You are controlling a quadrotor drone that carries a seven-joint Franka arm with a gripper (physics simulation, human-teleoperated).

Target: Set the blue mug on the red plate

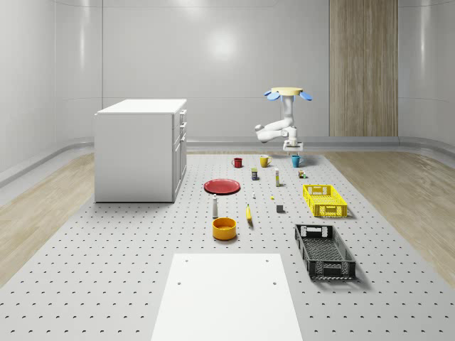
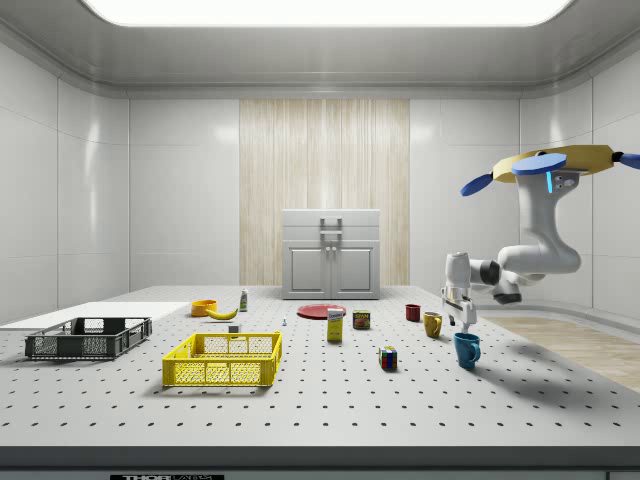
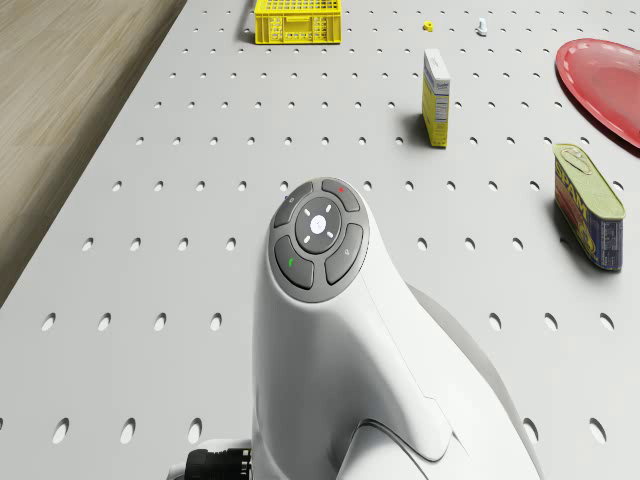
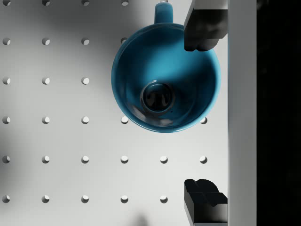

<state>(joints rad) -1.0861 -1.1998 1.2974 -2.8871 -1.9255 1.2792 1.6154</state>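
Our gripper (image 4: 203,115) hangs spread wide above the blue mug (image 4: 165,77), one fingertip (image 4: 202,30) covering its rim, the drone (image 2: 560,163) hovering overhead.

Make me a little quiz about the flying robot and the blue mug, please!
1. True or false: the blue mug already sits on the red plate.
2. Where is the gripper? A) just above the blue mug B) inside the yellow crate C) over the orange bowl
3. Fill the gap: the mug stands ______ on the table, with its opening facing up.

Key
1. False. The mug stands on the table at the far end, away from the plate.
2. A. The drone hovers beside the table's far end; the arm reaches down, fingers open, one over the mug's rim.
3. Upright.
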